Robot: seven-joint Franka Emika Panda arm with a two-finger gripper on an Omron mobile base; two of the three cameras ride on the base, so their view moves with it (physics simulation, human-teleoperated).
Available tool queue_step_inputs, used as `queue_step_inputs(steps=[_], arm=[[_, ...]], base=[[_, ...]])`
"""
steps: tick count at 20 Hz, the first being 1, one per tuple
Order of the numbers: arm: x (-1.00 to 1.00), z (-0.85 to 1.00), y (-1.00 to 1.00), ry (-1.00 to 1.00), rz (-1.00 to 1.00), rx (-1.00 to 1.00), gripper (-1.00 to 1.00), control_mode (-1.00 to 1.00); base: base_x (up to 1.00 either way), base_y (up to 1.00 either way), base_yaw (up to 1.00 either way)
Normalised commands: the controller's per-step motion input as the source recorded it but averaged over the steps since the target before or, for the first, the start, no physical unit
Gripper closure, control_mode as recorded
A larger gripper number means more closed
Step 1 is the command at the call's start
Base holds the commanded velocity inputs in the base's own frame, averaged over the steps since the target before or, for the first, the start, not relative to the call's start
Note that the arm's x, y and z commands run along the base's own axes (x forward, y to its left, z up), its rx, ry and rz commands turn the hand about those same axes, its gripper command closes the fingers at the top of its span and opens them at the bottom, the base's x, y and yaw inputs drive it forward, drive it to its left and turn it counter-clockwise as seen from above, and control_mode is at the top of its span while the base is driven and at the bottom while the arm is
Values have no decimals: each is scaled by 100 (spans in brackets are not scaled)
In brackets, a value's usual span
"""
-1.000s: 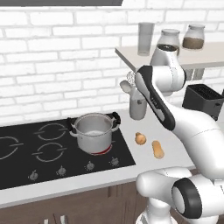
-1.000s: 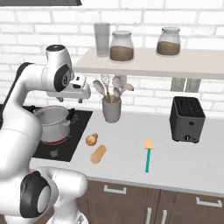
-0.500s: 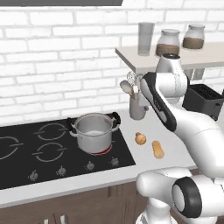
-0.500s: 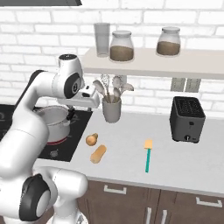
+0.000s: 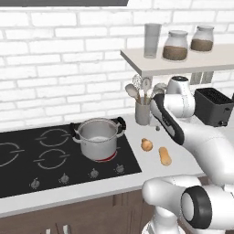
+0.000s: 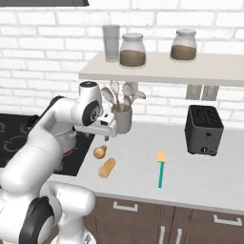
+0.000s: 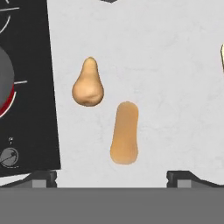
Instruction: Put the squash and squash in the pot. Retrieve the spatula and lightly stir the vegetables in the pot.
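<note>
Two-finger gripper (image 6: pixel 107 137) hangs with jaws spread wide and empty above the grey counter (image 6: pixel 190 171), facing down to line up a pick. Pear-shaped tan squash (image 7: pixel 88 84) and oblong orange squash (image 7: pixel 124 132) lie side by side, beside the hob; shiny steel pot (image 5: pixel 98 137) waits on the burner.

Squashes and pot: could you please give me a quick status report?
Pincer open, empty, above the counter. Both squashes, pear-shaped and long, lie on the counter; pot on the stove. Nothing blocking.
</note>
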Motion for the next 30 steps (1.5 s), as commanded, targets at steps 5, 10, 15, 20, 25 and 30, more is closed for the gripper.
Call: queue_step_inputs(steps=[5,10,15,20,25,30], arm=[[1,-75,-10,4,-2,0,-100,-100],[0,-69,-12,2,-1,0,-100,-100],[0,-51,-18,0,-2,0,-100,-100],[14,-39,-5,0,0,0,-100,-100],[33,-23,0,0,0,0,-100,-100],[24,-26,0,0,0,0,-100,-100]], base=[[0,0,0],[0,0,0],[0,0,0],[0,0,0],[0,0,0],[0,0,0]])
